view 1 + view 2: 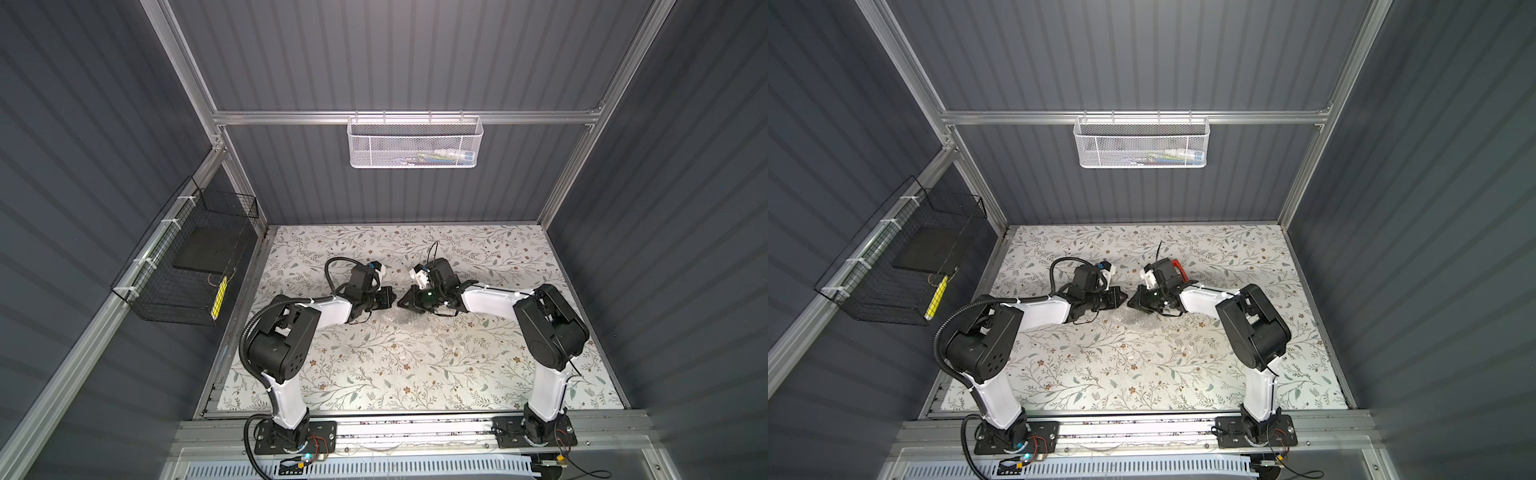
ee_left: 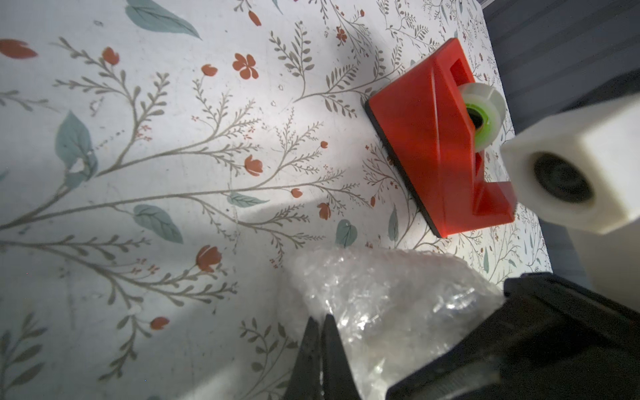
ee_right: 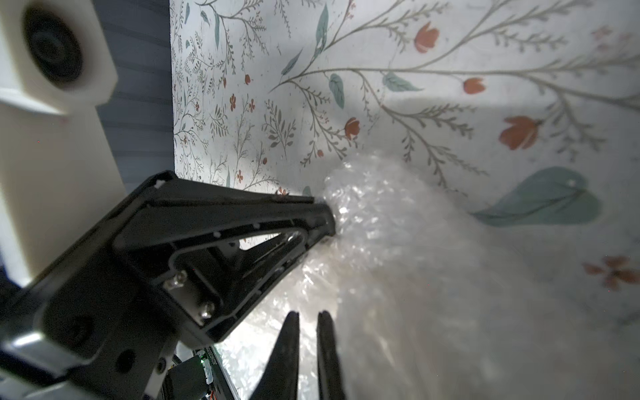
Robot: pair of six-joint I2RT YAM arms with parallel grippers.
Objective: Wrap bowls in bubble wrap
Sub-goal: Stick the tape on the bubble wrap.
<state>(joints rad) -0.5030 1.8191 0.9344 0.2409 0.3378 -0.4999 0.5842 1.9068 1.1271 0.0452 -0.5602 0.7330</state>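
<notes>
The bubble wrap point(image 1: 401, 326) point(image 1: 1136, 322) lies bunched into a crinkly mound mid-table, between the two arms. My left gripper point(image 1: 392, 297) point(image 2: 320, 320) has its jaws pressed together on a raised edge of the wrap point(image 2: 398, 294). In the right wrist view its black tip point(image 3: 327, 218) pinches the wrap point(image 3: 398, 242) into a peak. My right gripper point(image 1: 401, 302) point(image 3: 308, 317) faces it almost tip to tip. Its fingers stand a narrow gap apart, with wrap in the gap. The bowl is hidden; only wrap shows.
A red tape dispenser point(image 2: 426, 138) point(image 1: 1177, 266) stands on the floral tabletop point(image 1: 374, 374) just behind the right wrist. A white mesh basket point(image 1: 415, 141) hangs on the back wall and a black wire basket point(image 1: 183, 266) on the left wall.
</notes>
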